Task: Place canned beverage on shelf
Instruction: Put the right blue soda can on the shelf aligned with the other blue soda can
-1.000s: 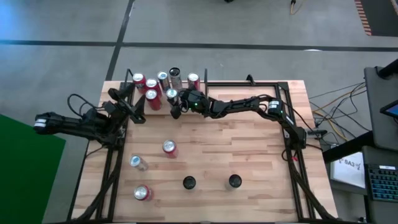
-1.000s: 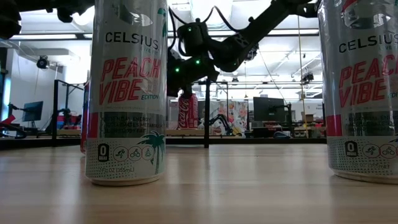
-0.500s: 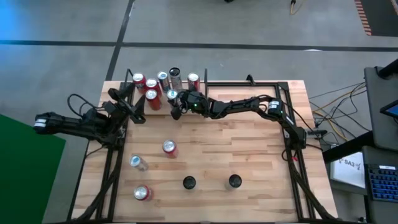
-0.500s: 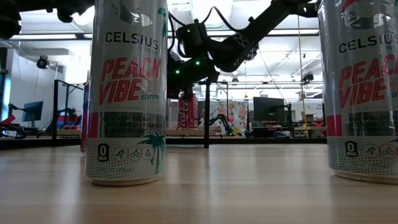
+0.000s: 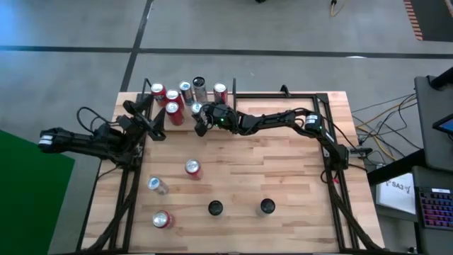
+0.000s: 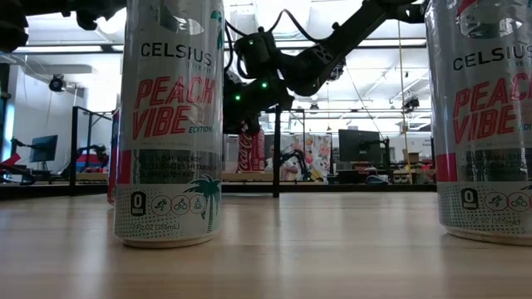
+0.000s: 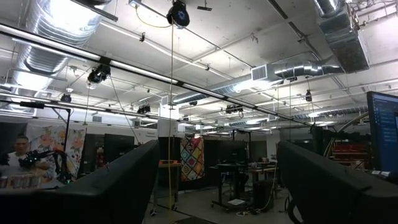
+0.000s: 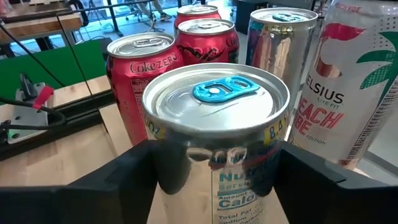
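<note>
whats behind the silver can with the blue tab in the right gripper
Behind the blue-tab can, between the right gripper's fingers, stand a Coke Zero can, two more red cans, a silver can and a Celsius can. Their lower parts are hidden.

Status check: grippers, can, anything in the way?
Left gripper open, idle at left of table. Right gripper around silver can. Other cans crowd close beside it.

My two dark end effector fingers point(image 7: 118, 180) stand wide apart, pointing into a large room with silver ceiling ducts point(image 7: 298, 71), a colourful hanging quilt point(image 7: 192, 158) and a lit monitor point(image 7: 382, 134).
</note>
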### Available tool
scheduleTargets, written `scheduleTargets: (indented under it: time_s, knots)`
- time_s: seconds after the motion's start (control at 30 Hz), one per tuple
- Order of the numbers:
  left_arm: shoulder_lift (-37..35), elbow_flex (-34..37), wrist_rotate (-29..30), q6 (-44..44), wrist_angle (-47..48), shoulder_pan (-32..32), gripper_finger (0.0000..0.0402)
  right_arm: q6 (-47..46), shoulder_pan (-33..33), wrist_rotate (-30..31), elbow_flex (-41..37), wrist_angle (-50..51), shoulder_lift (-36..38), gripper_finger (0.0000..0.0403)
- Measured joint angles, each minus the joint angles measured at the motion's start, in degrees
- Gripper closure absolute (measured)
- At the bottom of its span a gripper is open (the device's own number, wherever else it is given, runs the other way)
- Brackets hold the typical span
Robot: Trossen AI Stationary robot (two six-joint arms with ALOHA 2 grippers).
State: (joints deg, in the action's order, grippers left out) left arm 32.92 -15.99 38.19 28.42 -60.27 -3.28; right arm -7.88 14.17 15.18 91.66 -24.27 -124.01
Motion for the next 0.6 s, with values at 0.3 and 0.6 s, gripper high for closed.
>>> scheduleTargets:
  time_s: [0.3,0.6]
  knots:
    - [0.0,0.0,0.0,-0.2,0.0,0.0,0.0091,0.9,0.0,0.0,0.0,0.0,0.2,0.0105]
    - [0.0,0.0,0.0,-1.3,0.5,0.0,0.0091,1.7,0.0,-0.2,0.1,3.2,4.4,0.0113]
